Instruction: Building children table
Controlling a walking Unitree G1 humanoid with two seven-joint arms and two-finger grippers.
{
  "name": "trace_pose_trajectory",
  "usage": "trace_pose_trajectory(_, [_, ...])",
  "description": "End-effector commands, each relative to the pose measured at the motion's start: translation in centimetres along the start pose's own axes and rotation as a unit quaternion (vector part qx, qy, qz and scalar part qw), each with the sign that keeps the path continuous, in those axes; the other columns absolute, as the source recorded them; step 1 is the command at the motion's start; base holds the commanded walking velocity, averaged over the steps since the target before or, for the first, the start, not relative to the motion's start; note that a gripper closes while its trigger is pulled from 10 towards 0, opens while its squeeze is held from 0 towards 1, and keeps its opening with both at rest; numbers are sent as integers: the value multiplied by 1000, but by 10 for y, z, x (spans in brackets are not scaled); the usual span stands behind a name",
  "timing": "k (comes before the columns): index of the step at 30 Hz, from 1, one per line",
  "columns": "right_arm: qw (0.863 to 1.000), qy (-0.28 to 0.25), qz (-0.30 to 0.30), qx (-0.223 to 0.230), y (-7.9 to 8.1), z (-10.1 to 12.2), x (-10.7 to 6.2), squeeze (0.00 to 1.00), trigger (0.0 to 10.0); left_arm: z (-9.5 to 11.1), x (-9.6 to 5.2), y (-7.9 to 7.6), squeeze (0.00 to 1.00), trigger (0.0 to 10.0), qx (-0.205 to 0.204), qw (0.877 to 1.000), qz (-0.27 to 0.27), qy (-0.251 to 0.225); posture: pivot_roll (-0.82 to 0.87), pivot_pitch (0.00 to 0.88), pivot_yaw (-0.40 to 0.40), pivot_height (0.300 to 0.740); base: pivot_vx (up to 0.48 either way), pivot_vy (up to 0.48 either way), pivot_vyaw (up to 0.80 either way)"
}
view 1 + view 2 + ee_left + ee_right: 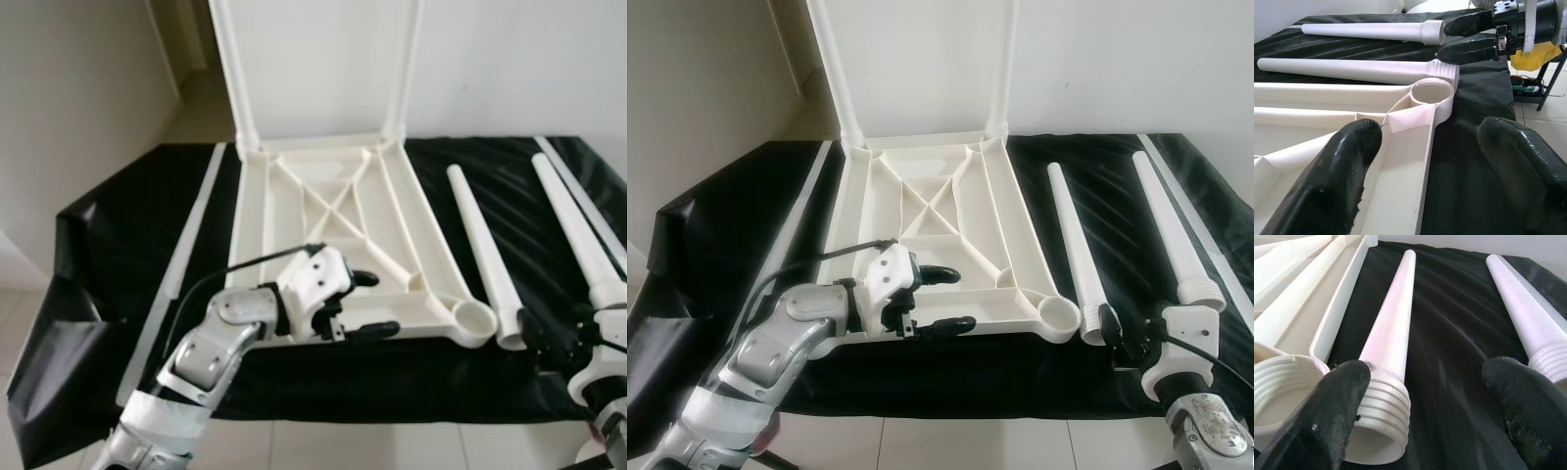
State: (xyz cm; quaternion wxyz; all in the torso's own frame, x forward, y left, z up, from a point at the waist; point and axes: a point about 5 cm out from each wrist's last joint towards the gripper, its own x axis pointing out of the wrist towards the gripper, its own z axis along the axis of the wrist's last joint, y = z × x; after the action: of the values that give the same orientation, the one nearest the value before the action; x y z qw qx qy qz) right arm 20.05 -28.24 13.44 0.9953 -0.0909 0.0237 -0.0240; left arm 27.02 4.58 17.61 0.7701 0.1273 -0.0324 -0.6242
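Note:
A white plastic table top [251, 245] lies upside down on a black cloth. Two legs stand upright in its far corners, the left leg [230, 69] and the right leg [407, 59]. Two loose legs lie to its right, the nearer leg [480, 245] and the farther leg [578, 230], threaded ends toward me. My left gripper [378, 304] is open across the table top's near rim, one finger inside and one outside, left of the empty corner socket [1431, 91]. My right gripper [1425, 372] is open at the nearer leg's [1391, 328] threaded end, one finger beside the threads.
The black cloth [108, 245] covers a low surface, with tiled floor [392, 446] in front. A long white strip [181, 264] lies on the cloth's left side, another strip [588, 196] at the far right. A white wall stands behind the upright legs.

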Motion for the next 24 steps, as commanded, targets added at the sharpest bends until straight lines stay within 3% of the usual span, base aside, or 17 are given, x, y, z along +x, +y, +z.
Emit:
trace_pose_trajectory(1, [999,36,1,2,1,-14,-3,0,10000,1,-1,-1,0,10000,-2,1000,-2,-3,-65,33,56,740,0,0,0])
trace_pose_trajectory(12, [998,46,-32,-27,-19,-14,-16,0,10000,1,1,-1,0,10000,-2,1000,-5,-5,-80,34,61,740,0,0,0])
trace_pose_trajectory(17, [996,26,-64,-56,-36,0,-23,0,10000,1,2,-2,0,10000,-4,1000,-12,-4,-88,38,74,740,0,0,0])
trace_pose_trajectory(24, [995,0,-81,-56,-41,9,-21,0,10000,1,2,-2,0,10000,-4,1000,-14,-4,-86,38,74,740,0,0,0])
